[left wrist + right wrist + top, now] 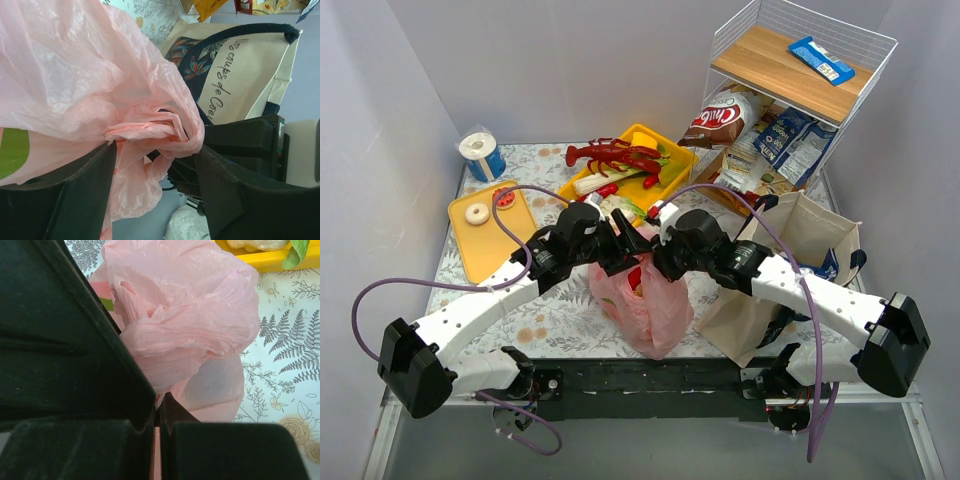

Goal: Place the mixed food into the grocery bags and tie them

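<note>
The pink bag [650,310] stands on the floral table [560,320], in the middle and near the front edge, and something green and something red show through its thin film. Its upper part is gathered into a twisted bunch. This bunch lies between the two fingers [75,200] of the left gripper [156,150], which stand apart, and the plastic touches their inner tips. The right gripper [158,410] meets the bag from the other side, with its fingers pressed together and a narrow strip of the pink film caught between them. Just to the right of the bag stands the beige canvas tote [810,240], and behind the bag lies the yellow tray [270,261].
</note>
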Available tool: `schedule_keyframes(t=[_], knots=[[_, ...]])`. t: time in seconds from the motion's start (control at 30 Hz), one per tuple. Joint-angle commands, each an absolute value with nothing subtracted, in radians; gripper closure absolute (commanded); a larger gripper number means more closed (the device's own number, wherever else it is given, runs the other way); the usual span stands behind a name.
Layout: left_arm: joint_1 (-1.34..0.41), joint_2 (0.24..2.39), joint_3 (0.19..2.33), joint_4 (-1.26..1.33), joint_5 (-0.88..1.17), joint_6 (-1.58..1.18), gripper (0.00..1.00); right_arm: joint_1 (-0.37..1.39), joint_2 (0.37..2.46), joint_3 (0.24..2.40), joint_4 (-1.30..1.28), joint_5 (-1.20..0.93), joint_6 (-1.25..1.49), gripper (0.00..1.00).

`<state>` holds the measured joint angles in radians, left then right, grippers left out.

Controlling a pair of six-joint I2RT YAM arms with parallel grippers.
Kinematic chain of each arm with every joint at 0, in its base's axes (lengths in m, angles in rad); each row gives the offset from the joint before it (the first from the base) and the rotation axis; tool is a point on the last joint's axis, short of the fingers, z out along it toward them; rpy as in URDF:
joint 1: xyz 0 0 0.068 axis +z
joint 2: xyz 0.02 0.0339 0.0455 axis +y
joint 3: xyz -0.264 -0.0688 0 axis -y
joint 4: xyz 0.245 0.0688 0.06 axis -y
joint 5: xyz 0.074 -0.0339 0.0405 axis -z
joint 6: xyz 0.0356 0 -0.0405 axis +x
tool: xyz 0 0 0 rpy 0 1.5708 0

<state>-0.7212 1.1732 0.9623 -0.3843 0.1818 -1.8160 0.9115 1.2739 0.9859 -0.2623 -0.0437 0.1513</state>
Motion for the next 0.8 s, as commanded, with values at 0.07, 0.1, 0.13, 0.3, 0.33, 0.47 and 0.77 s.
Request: schedule_keyframes(t=[0.07,0.1,0.13,0.3,0.33,0.47,0.77], knots=[[-0.710,1.173,0.914,-0.293,0.239,-1.879,0.49,0.936,1.241,0.974,-0.198,-0.014,0.140,0.99],[-0.709,1.175,0.905,-0.284,0.245,-1.882,0.51,0.939,1.243,0.977,-0.198,-0.006,0.138,0.99],[-0.707,1.183,0.900,-0.275,0.253,-1.884,0.53,0.943,1.244,0.979,-0.199,-0.006,0.135,0.99],[-0.686,1.204,0.871,-0.219,0.325,-1.890,0.73,0.969,1.267,1.000,-0.227,0.035,0.114,0.99],[-0.680,1.204,0.865,-0.206,0.331,-1.891,0.76,0.971,1.269,1.003,-0.232,0.037,0.114,0.99],[-0.629,1.155,0.775,-0.131,0.388,-1.934,1.00,0.973,1.253,0.996,-0.245,0.055,0.118,0.98],[-0.526,1.005,0.565,0.219,0.477,-1.786,1.00,0.931,1.115,0.957,-0.301,-0.038,0.190,0.61]])
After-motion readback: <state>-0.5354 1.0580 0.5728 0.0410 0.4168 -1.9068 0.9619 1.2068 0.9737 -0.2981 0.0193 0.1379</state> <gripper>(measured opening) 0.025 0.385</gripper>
